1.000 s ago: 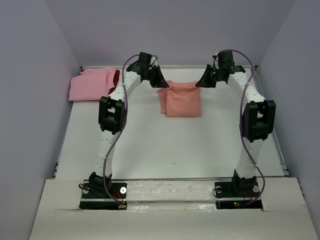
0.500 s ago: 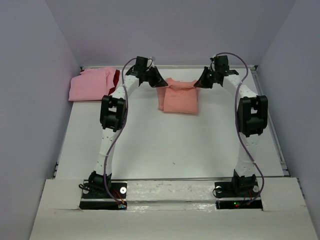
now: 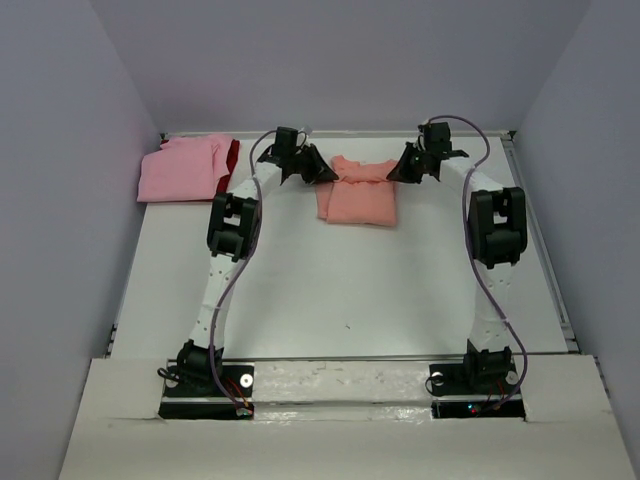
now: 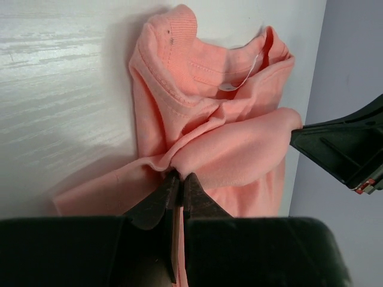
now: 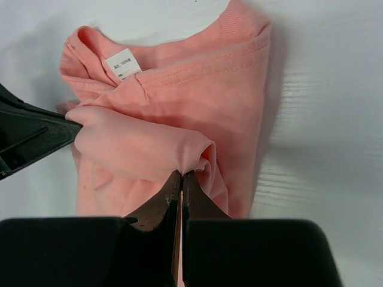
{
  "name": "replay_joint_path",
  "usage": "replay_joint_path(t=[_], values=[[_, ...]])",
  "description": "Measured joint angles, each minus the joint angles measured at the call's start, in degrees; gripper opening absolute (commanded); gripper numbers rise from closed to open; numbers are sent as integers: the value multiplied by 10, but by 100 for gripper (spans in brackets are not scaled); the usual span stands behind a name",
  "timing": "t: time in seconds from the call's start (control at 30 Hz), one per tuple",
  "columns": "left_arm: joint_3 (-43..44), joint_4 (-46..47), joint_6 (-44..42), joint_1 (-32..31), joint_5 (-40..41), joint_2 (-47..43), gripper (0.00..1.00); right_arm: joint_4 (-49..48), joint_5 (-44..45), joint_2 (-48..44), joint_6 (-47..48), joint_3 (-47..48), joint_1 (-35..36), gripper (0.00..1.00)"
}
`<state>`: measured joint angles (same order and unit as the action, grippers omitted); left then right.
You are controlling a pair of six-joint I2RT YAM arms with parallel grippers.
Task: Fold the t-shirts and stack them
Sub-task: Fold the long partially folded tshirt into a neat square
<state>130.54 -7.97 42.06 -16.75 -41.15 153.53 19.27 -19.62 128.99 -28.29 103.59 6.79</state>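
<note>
The salmon-orange t-shirt (image 3: 360, 200) lies folded at the far middle of the table, collar toward the back wall. My left gripper (image 3: 327, 176) is shut on the far edge of its folded-over flap at the left side; the left wrist view shows the jaws (image 4: 178, 176) pinching the cloth (image 4: 197, 107). My right gripper (image 3: 396, 172) is shut on the same edge at the right side, its jaws (image 5: 181, 174) pinching the cloth (image 5: 179, 101) in the right wrist view. A lighter pink t-shirt (image 3: 180, 168) lies at the far left with a dark red t-shirt (image 3: 234, 153) showing at its right edge.
The white table (image 3: 350, 290) is walled by grey panels on the left, back and right. The arm bases (image 3: 205, 375) stand at the near edge.
Both grippers have moved down toward the table, lowering the edge of the shirt's folded-over flap. The visible shirt has grown shorter front to back.
</note>
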Motion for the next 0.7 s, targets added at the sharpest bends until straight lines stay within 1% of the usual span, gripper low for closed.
replay_joint_path(t=[0.1, 0.23, 0.4, 0.57, 0.7], values=[[1, 10, 7, 0, -2, 5, 13, -8, 4, 14, 0, 0, 0, 0], [1, 9, 9, 0, -1, 6, 9, -7, 7, 33, -5, -1, 0, 0], [-12, 6, 8, 1, 1, 2, 5, -10, 8, 33, -13, -13, 0, 0], [-56, -22, -8, 0, 10, -31, 2, -14, 7, 4, -15, -60, 1, 0], [-80, -71, -30, -5, 22, -56, 0, -9, 7, -28, -15, -108, 2, 0]])
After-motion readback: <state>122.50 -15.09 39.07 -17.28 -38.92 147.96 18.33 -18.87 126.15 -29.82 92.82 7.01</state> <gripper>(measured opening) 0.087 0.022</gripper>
